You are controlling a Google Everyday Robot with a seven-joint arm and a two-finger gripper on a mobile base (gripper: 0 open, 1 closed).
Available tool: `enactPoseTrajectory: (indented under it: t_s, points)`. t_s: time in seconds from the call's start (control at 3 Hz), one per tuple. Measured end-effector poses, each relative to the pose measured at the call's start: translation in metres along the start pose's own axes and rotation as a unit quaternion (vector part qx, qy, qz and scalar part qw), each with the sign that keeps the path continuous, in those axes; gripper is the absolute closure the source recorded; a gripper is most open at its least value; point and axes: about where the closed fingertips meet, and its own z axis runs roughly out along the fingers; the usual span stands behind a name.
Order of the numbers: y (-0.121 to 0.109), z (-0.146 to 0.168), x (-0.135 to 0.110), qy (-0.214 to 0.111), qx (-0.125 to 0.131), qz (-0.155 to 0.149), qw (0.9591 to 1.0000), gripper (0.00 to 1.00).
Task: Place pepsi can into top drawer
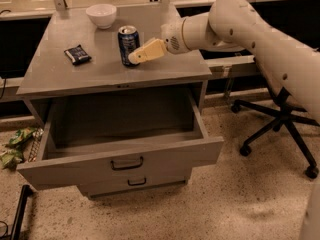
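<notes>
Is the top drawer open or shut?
Open: the top drawer is pulled out, inside bare. The pincer is beside the pepsi can.

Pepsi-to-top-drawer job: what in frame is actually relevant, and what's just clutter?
Job:
- pepsi can, upright on the cabinet top
- top drawer, open
- gripper, at the can's lower right; contact unclear

Lying about:
- white bowl
- snack packet
- lower drawer
- office chair
- green wrappers on the floor
</notes>
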Motion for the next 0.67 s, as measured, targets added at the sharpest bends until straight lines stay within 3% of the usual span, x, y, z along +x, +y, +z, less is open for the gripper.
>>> enactPoseTrajectory:
  t_s: [0.33,0.67]
  points:
    - [-0.016,0.045,-0.008,-0.021,-0.008,0.002,0.9998,0.02]
    - [-0.023,0.066,-0.011,-0.034,-0.016,0.002,0.9993,0.24]
